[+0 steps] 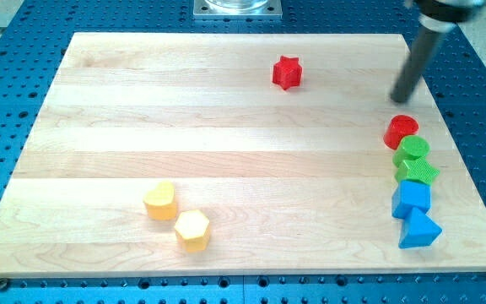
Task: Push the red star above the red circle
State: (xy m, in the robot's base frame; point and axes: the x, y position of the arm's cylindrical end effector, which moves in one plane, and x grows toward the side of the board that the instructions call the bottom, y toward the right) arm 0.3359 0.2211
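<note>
My tip [400,99], bare and touching no block, stands near the board's right edge just above the red circle [401,131], while the red star [287,73] lies well to its left near the top edge.

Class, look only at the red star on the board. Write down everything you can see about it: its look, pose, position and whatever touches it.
The red star is a small, chunky block with short blunt points, uniformly bright red and matte, seemingly plastic. It lies flat on the pale wooden board, near the view's top, right of centre. Nothing touches it. My tip stands apart to its right, and the red circle lies further right and lower.
</note>
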